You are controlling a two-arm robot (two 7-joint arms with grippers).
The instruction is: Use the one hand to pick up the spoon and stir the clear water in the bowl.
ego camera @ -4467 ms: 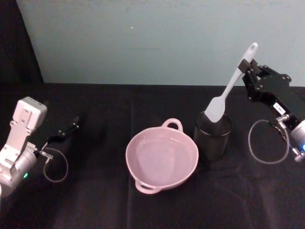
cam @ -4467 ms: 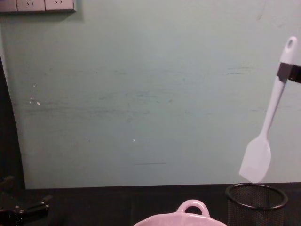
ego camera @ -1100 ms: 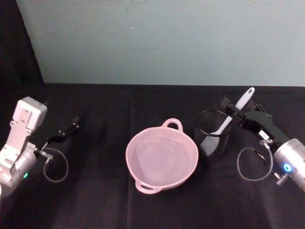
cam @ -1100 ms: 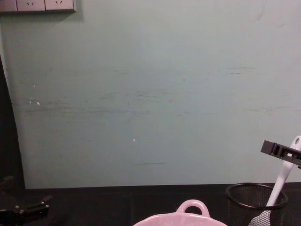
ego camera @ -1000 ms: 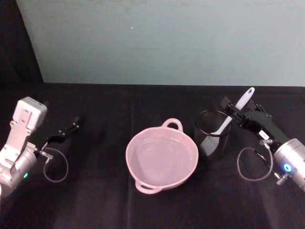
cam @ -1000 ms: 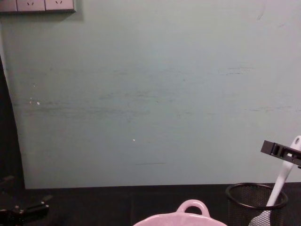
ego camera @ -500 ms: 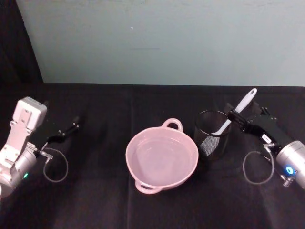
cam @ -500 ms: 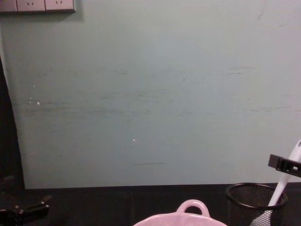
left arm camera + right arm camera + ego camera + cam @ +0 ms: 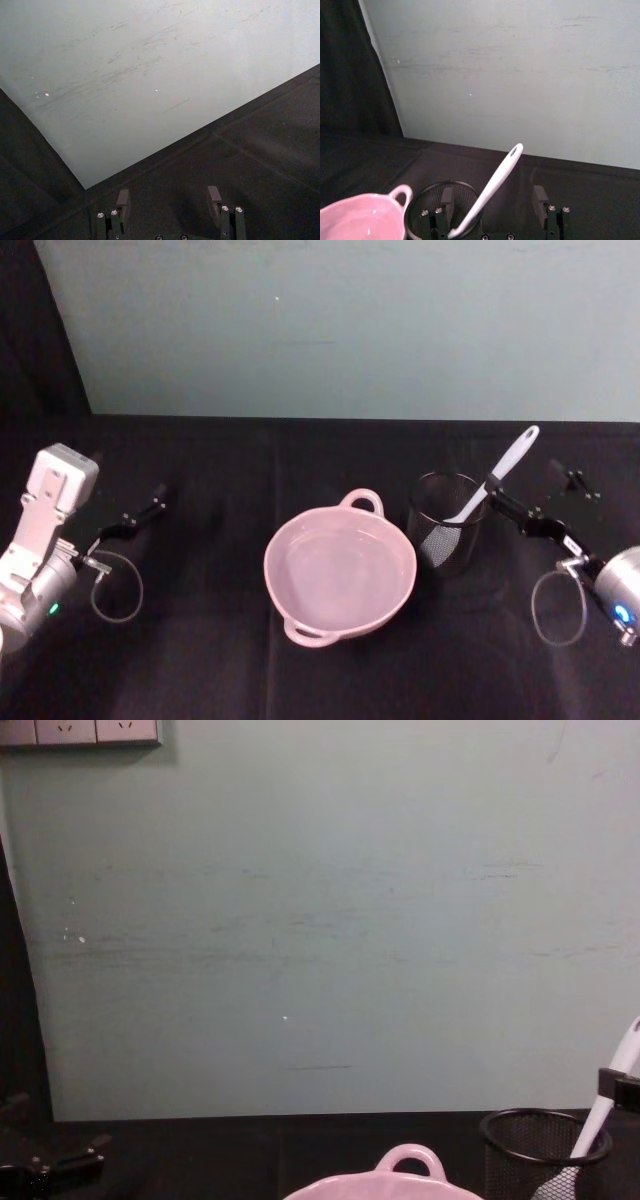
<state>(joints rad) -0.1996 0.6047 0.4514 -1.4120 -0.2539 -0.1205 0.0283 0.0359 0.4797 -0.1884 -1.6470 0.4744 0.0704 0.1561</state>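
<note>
The pink bowl [image 9: 340, 575] of clear water stands at the table's middle. Just beside it, the white spoon [image 9: 492, 486] leans in the black mesh cup [image 9: 446, 523], head down. The right gripper [image 9: 537, 498] backs away from the handle with fingers apart, holding nothing; judging from this, picking and stirring are done. The left gripper [image 9: 140, 512] is parked far left, also spread.

My right gripper [image 9: 540, 497] is low at the right side of the table with its fingers [image 9: 538, 196] spread wide apart and nothing between them, the silver wrist and looped cable trailing behind toward the near right edge. My left gripper [image 9: 140, 512] is parked at the far left, pointing forward just above the cloth, its fingers [image 9: 123, 198] also parted and holding nothing.
</note>
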